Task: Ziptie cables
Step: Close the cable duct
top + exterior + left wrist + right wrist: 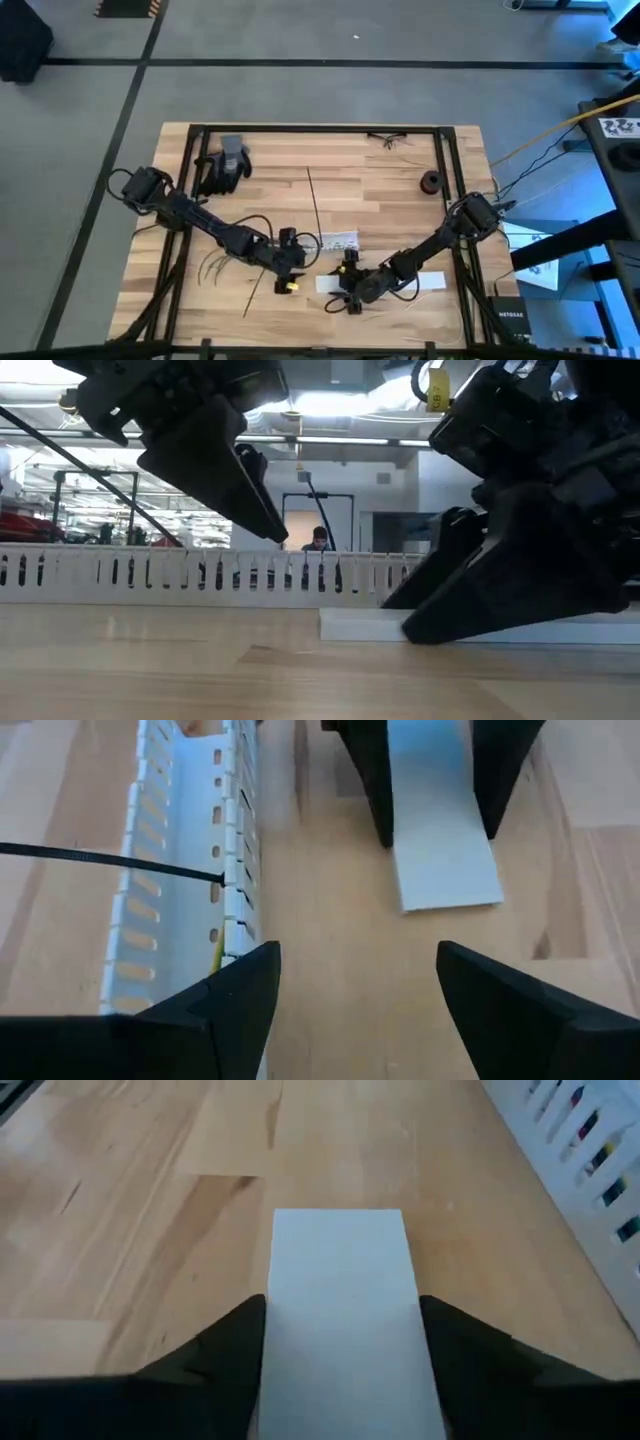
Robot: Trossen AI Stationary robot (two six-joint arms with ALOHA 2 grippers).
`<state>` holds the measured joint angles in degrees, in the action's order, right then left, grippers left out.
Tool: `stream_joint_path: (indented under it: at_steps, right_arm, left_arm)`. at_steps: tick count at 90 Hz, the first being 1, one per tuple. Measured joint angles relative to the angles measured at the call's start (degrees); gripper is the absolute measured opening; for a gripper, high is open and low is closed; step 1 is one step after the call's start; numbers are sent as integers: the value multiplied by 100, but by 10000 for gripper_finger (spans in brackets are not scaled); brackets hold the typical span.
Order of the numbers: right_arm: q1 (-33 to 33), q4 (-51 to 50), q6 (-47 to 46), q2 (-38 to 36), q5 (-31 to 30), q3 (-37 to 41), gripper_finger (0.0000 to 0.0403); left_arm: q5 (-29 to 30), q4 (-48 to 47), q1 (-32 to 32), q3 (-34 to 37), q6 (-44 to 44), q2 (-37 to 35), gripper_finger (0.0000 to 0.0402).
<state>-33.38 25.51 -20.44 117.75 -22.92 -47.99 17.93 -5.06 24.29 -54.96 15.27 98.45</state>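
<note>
A wooden desk [400,210] seen from above, with two dark robot arms reaching toward its near middle. The left tool [290,262] hovers with its fingers spread wide, nothing between them, just beside a white slotted cable duct [185,870]; a thin black strip [100,863] pokes through one of the duct's slots. The right tool [350,290] is low at the desk surface, its fingers set on either side of a flat white strip [340,1300] and close against its edges (whether they actually press on it is hard to tell). The cables [215,265], thin dark wires, lie loose on the desk under and beside the left arm, toward the desk's left near part, partly covered by the arm. Other things lie around: a pair of dark gloves [225,165] near the far left corner, a small dark roll [431,182] toward the right edge, a tangle of thin black pieces [388,139] at the far edge, and a long thin black strip [315,200] lying across the middle. From desk height, the duct runs across like a low fence, and a person [318,540] shows far behind it in the room.
</note>
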Motion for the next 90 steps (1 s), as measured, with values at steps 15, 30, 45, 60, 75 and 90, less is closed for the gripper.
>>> stream_joint_path:
  at_steps: [15,30,45,60,75,90]
  right_arm:
    - [-1,16,2,0,-4,4,219]
    - [2,-19,-2,-94,1,9,219]
    - [0,-321,-4,-473,82,-7,219]
    - [-3,-756,27,-1058,-3,-19,218]
    - [-1,-1533,32,-1547,-81,-20,216]
    - [-1,-2158,30,-1960,-329,-24,214]
  left_arm:
    - [0,4,-2,0,-64,0,263]
    - [-2,20,-7,0,-14,0,263]
    - [-5,111,-11,0,34,0,263]
    - [96,192,-72,-173,-138,0,263]
    - [116,458,-332,-256,-436,2,263]
    - [-381,510,-800,-256,-534,10,263]
